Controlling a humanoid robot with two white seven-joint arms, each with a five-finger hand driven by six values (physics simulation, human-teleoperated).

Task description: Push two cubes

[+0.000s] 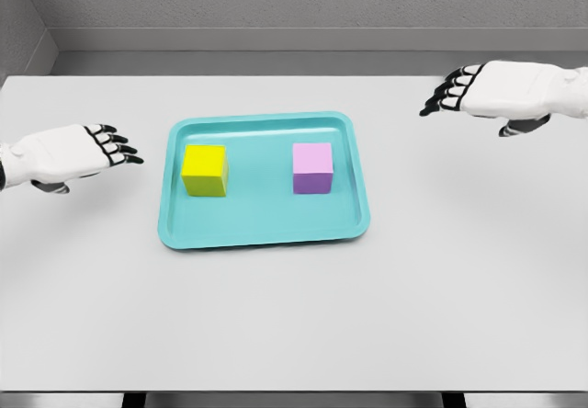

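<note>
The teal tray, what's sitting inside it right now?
Inside the teal tray sit two cubes, apart: a yellow cube on its left side and a pink cube on its right. The tray floor under each cube is covered.

The teal tray (264,233) sits at the centre of the frame on the white table (294,325), and its raised rim is the only barrier a low sweep would meet. Inside it, the yellow cube (204,169) stands left of centre and the pink cube (312,167) right of centre, well apart, with a bare strip of tray floor between them (and more below them, toward the near rim). The left hand (69,155) hovers at the left edge, the right hand (496,91) at the upper right, each separated from the tray by bare tabletop.
</note>
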